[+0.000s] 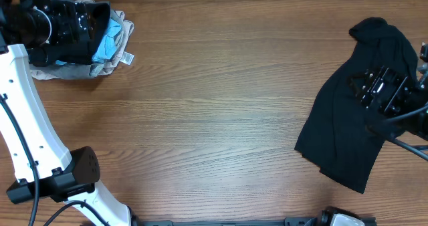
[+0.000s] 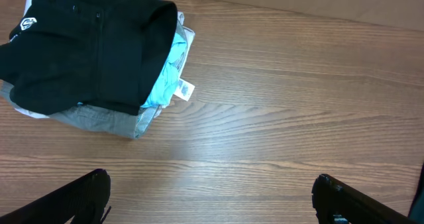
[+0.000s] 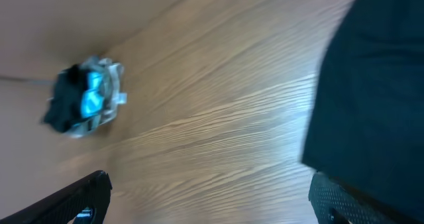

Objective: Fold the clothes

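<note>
Right gripper [image 1: 374, 87], jaws wide, is hanging right over the black garment [image 1: 348, 139], which is lying far-to-near lengthwise.

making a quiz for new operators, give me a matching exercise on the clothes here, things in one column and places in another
1 loose black garment
2 black garment with white logo
3 light blue garment
4 white label

a on top of the pile
b table's right side
c under the black top layer
d hanging at the pile's edge

Pairs: 1-b, 2-a, 3-c, 4-d
</note>
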